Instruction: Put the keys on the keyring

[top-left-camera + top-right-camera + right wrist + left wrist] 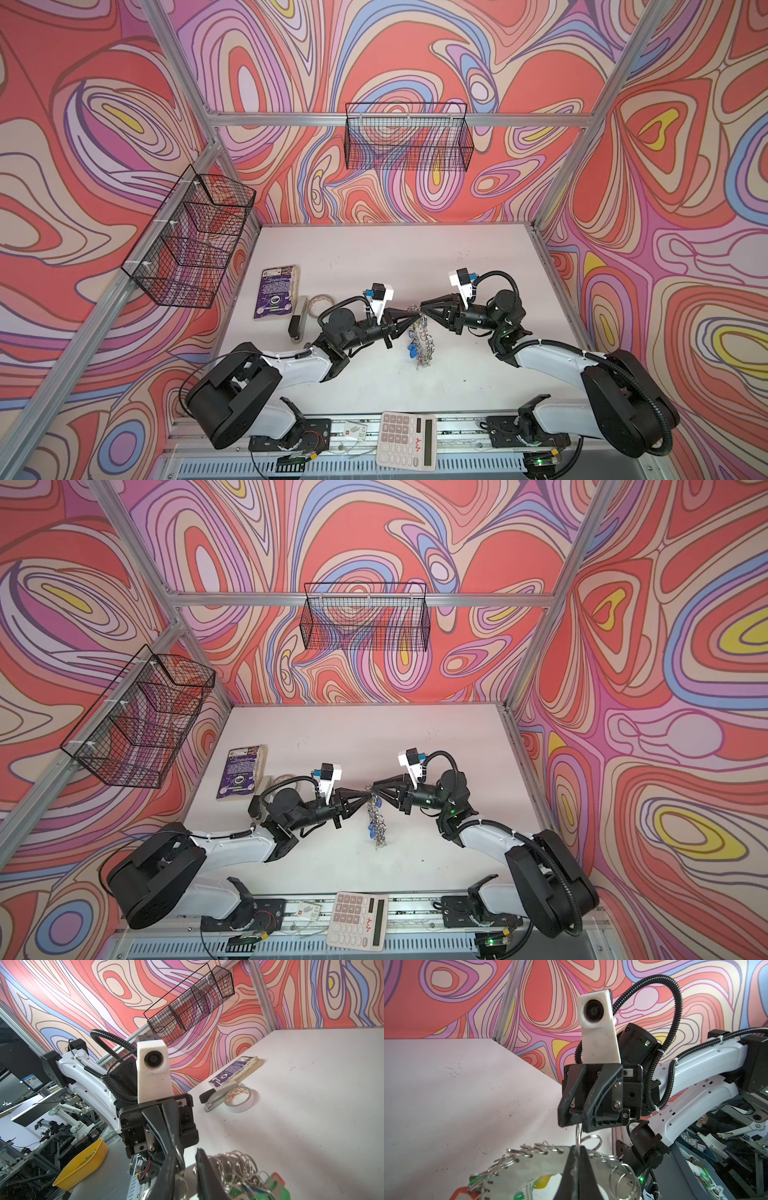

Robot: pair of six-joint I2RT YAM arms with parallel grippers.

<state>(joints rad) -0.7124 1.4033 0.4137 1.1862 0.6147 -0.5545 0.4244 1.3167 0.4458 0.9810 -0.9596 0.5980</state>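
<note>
Left pincer (415, 317) is clamping fully closed on the thin wire of a split ring (578, 1136), and right pincer (422, 308) is meeting it tip to tip above the white table (374, 257), as both top views are showing. In the left wrist view that wire is running from the left pincer's fingertips (572, 1163) straight into the right pincer (579, 1124). In the right wrist view the right pincer's jaws are standing a narrow gap apart with the ring lying against one finger (171, 1164); whether they are pinching it cannot be told. The keyring (517, 1169), a flat grey metal disc, is hanging directly beneath the two tips, its rim crowded with more small rings. The keys (412, 352) are dangling from that rim below the pincers, blue tags showing from above, a green tag (276, 1192) and a red tag (277, 1178) showing close beside the right pincer's fingers. Out past the left pincer's wrist a tape roll (320, 303), a stapler (297, 322) just beside it and a purple book (276, 293) are lying on the table. A calculator (407, 440) is sitting well behind both pincers, between the arm bases.
</note>
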